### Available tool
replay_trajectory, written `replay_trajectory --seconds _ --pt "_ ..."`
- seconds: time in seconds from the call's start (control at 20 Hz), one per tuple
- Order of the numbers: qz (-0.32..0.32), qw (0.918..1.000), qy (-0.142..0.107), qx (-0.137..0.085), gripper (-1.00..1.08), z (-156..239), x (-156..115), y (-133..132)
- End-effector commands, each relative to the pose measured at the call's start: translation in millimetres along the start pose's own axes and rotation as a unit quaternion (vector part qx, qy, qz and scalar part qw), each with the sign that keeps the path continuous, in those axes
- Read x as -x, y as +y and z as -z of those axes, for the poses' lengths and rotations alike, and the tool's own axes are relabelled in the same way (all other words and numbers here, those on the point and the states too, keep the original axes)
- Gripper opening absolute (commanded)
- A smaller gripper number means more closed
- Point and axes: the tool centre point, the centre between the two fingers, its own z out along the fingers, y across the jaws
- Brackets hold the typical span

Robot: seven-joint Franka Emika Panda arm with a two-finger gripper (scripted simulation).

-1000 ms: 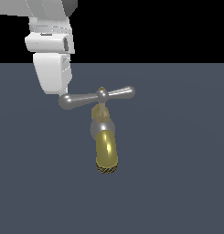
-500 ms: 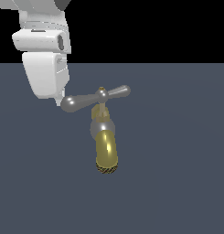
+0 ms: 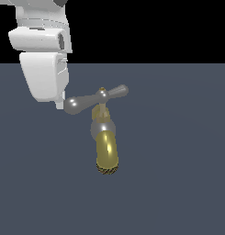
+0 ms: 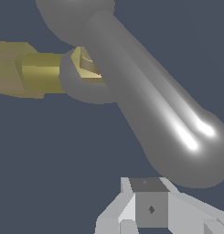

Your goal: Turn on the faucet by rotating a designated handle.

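The faucet stands mid-scene in the exterior view, with a gold-brass spout (image 3: 106,153) pointing down toward the camera, a silver ball joint (image 3: 102,128) and a short brass stem. The handle (image 3: 96,97) is a silver crossbar on top, tilted, with its lower bulb on the exterior view's left. My gripper (image 3: 60,104) sits just left of that bulb, touching or nearly touching it, with its fingers together and holding nothing. In the wrist view the handle arm (image 4: 145,100) fills the frame, the brass stem (image 4: 38,71) lies behind it, and a fingertip (image 4: 151,208) sits just off the bulb.
A flat dark blue-grey floor (image 3: 178,183) surrounds the faucet. The white body of the arm (image 3: 42,59) rises above the gripper on the exterior view's left. Black background lies beyond the floor's far edge.
The gripper has shifted a little to the exterior view's left and lower. The handle has turned slightly, its left bulb coming toward the camera and its right end drawing in.
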Motion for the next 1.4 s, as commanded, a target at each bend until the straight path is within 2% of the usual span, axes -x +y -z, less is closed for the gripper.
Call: replay_trajectory --seconds 0.0,1.0,1.1,1.35 --pt "-0.010 0.9999 0.001 0.002 -1.00 -0.2 -14.6 7.7" --pt "-0.010 0.9999 0.002 0.003 -1.00 0.2 -53.2 60.8" --pt "0.000 1.0000 0.002 0.002 -1.00 0.5 -43.1 56.6" --pt "-0.003 1.0000 0.002 0.003 -1.00 0.5 -70.2 60.7"
